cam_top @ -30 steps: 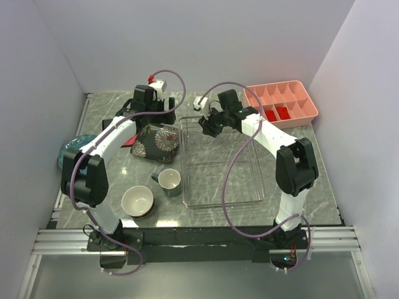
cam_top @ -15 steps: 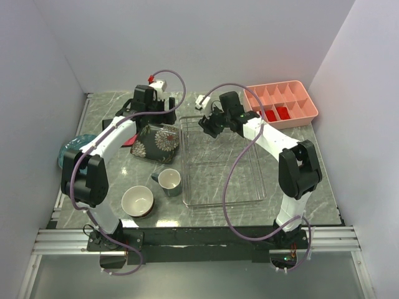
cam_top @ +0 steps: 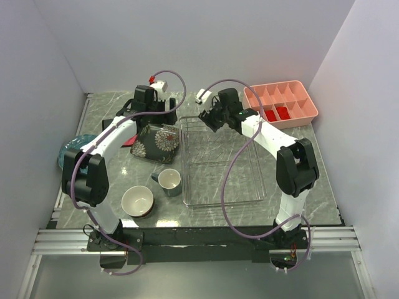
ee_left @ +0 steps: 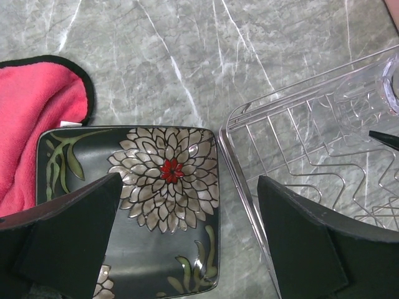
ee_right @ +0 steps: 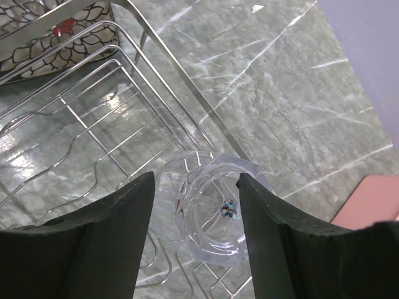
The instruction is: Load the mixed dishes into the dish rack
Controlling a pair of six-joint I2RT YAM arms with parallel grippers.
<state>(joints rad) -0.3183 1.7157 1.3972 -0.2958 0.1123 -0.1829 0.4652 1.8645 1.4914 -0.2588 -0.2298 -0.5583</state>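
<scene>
Pink compartment tray (cam_top: 298, 103), red-pink cloth (ee_left: 31, 124), grey marble table (ee_left: 156, 62)

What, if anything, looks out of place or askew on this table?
Two things. The blue plate seems to stick out past the left edge of the table. The square plate lies with one side on the pink cloth, skewed to the rack. Nothing looks spilled or broken.

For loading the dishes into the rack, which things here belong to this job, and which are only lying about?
Belong to the job: square flowered plate, grey-blue mug, cream-lined bowl, blue plate at the left edge, partly hidden, wire dish rack.
Only lying about: pink compartment tray, red-pink cloth.
</scene>
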